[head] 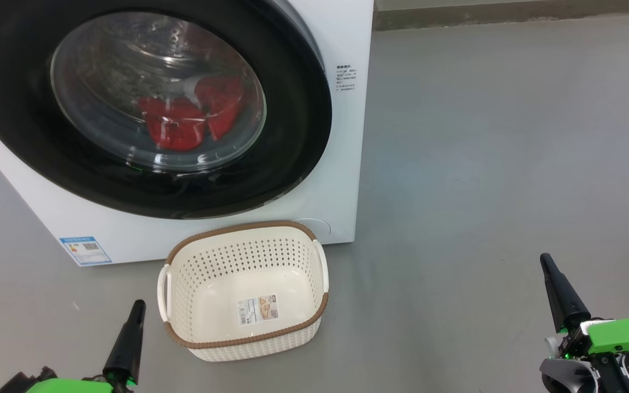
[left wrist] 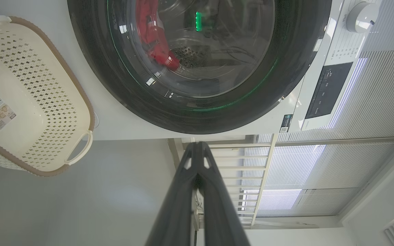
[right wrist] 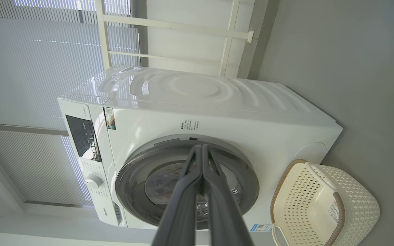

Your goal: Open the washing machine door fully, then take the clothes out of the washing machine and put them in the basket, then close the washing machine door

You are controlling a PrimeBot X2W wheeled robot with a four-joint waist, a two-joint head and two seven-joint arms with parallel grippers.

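Head: washing machine door [head: 14, 109] shut, red clothes [head: 183, 123] behind the glass in the drum. Basket [head: 238, 227] empty on the floor, just in front of the washing machine [head: 342, 164]. Nothing done yet, all 3 steps left. Left gripper [head: 137, 307] & right gripper [head: 547, 265] low, well clear of both.
L wrist: left gripper closed tight, empty.
R wrist: right gripper same, closed, empty, pointed at door.

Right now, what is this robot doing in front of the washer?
Nothing is being handled yet. The washing machine door is shut, with the red clothes lying inside behind its glass. The cream basket sits on the grey floor in front of the washing machine, with no clothes in it. The robot's left gripper and right gripper are both shut, low on either side, touching nothing.
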